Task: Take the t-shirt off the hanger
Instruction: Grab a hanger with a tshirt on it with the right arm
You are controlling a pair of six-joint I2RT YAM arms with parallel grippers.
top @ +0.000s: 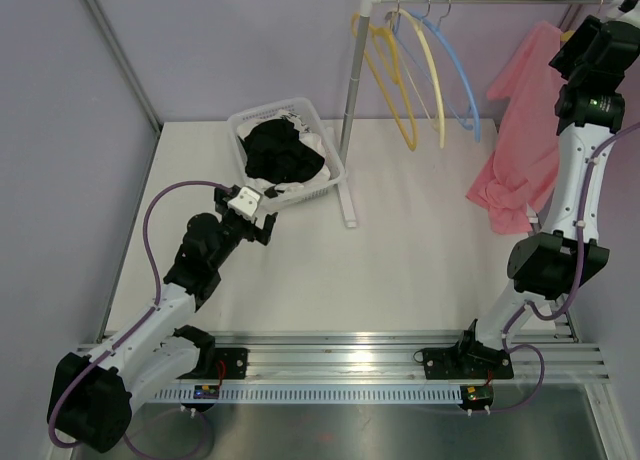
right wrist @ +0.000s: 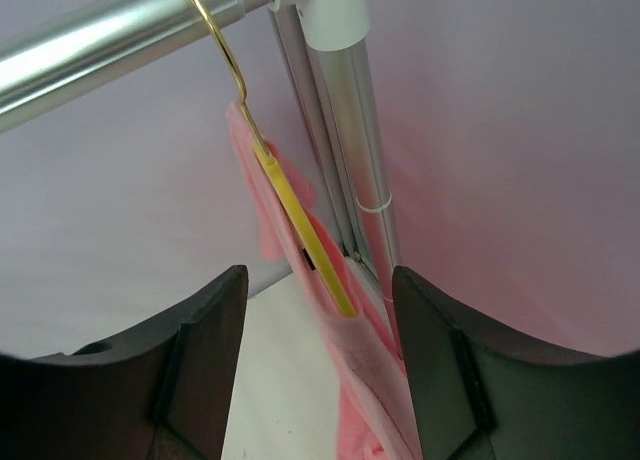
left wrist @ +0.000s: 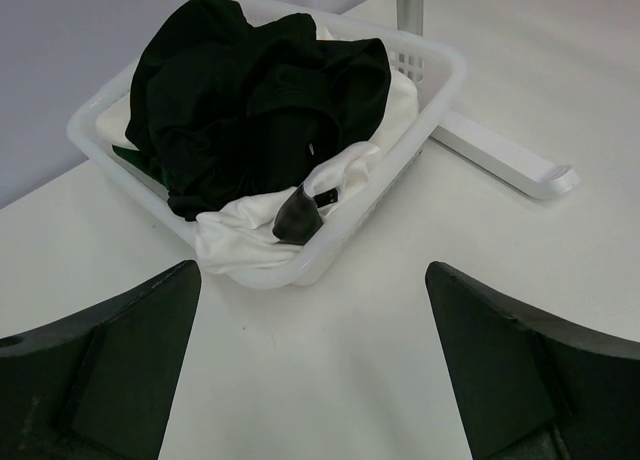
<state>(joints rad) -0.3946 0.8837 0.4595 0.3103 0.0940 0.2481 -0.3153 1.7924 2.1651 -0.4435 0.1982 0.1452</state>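
The right tool (right wrist: 318, 280) is raised high, just under the rail (right wrist: 100, 40), and it is released: its two jaws stand apart and nothing is pressed between them. Directly between the jaws hangs the yellow hanger (right wrist: 300, 215), with its thin hook over the rail above the tool. The pink t-shirt (right wrist: 365, 380) is on this hanger. The cloth falls down between the jaws, nearer to the right jaw, and I cannot tell if it touches that jaw. Beyond the hanger, seen from the tool, is the upright post (right wrist: 350, 150) of the rack.

The left tool (left wrist: 312, 275) is low over the desk (left wrist: 330, 380), also released, with the jaws fully wide and holding nothing. Just in front of it stands a white basket (left wrist: 425, 130) with a black garment (left wrist: 250, 100) on top of a white cloth (left wrist: 235, 242) — one corner of the white cloth hangs over the rim toward the tool.
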